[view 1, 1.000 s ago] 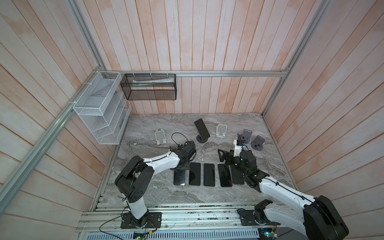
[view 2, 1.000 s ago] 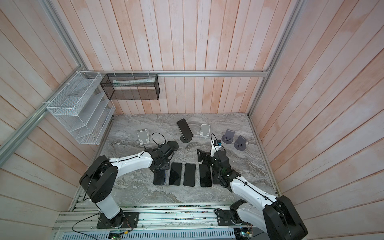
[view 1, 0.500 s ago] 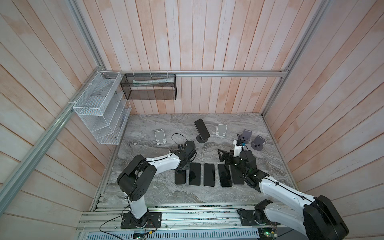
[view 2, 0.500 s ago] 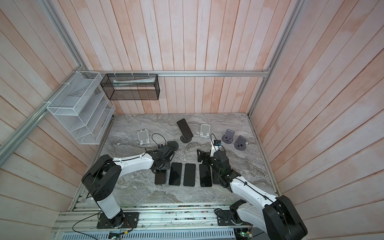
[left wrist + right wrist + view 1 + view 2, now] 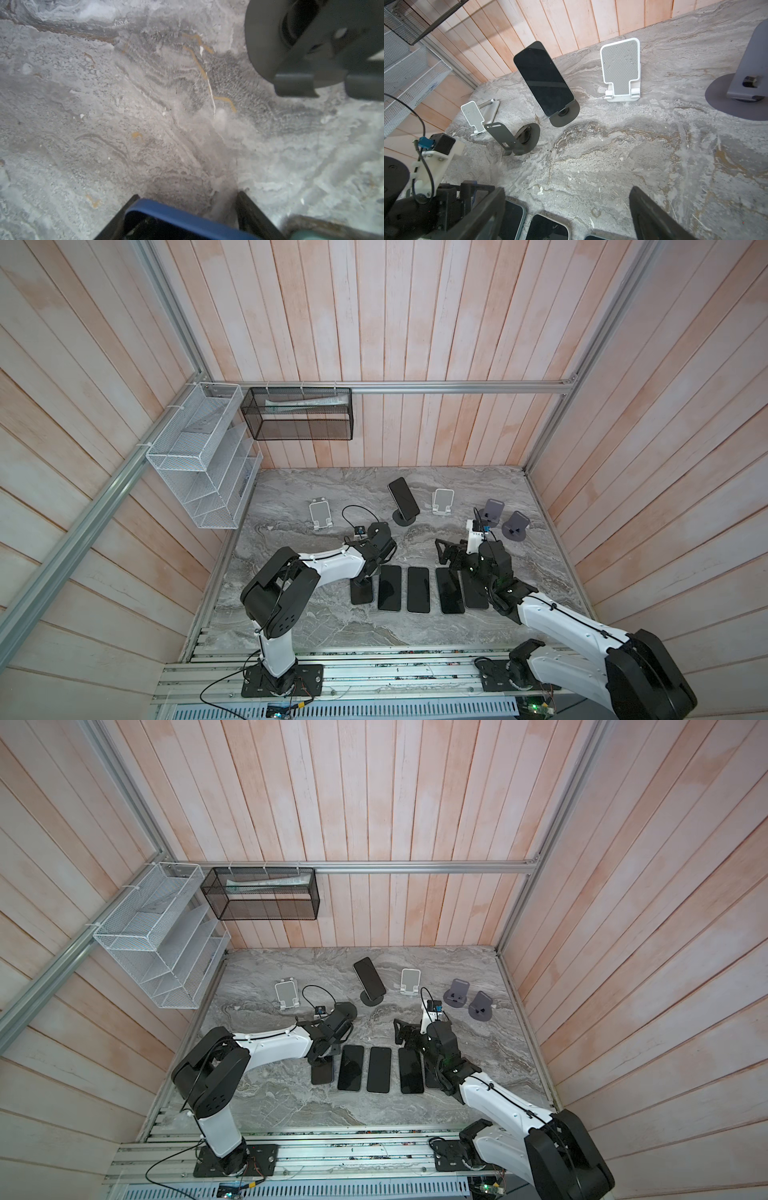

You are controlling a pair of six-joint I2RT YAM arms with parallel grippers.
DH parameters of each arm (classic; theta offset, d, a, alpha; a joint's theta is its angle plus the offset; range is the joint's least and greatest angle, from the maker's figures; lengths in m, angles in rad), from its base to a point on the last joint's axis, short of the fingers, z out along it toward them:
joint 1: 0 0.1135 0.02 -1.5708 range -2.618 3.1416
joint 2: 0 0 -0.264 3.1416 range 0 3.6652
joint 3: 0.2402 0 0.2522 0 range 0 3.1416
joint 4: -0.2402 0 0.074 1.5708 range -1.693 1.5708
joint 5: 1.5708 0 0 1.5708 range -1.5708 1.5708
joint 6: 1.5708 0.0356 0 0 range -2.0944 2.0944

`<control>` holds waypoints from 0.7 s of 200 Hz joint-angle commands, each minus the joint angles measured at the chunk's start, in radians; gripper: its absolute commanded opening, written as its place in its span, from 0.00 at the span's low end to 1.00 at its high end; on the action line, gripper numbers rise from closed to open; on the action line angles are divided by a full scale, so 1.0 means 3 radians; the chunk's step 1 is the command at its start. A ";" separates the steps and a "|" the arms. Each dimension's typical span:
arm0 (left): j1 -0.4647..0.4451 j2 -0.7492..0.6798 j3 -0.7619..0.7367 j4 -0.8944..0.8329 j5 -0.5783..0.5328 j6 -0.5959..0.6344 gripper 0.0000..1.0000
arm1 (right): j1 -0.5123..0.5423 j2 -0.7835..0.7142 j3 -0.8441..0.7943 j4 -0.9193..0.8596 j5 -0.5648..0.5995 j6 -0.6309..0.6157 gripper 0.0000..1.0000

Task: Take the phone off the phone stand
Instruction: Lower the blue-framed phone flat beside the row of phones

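Right wrist view: ahead of the wide-open, empty right claw (image 5: 568, 188) and well apart from it, glossy black phone (image 5: 543, 79) leaning back on a dark round-footed stand (image 5: 566, 116), long axis slanting up and away. Left claw (image 5: 187, 194) open about a phone's width, pinching a blue-edged phone (image 5: 176, 209); free right claw probably better placed.

The counter (image 5: 612, 166) under me looks like grey veined stone, matt and faintly rough. The phone (image 5: 543, 79) is glossy black glass on a matt dark grey phone stand (image 5: 566, 116). The white stand (image 5: 619, 68) is smooth plastic with a dimpled grey pad. The blue-rimmed phone (image 5: 176, 209) in my matt black left jaws has a smooth satin edge. The walls (image 5: 374, 323) are pale wood planks.
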 commanded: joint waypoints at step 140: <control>-0.0271 0.0323 0.0034 -0.0594 -0.0299 -0.0162 0.77 | 0.0038 -0.0062 0.0036 0.0038 0.0009 0.0011 0.94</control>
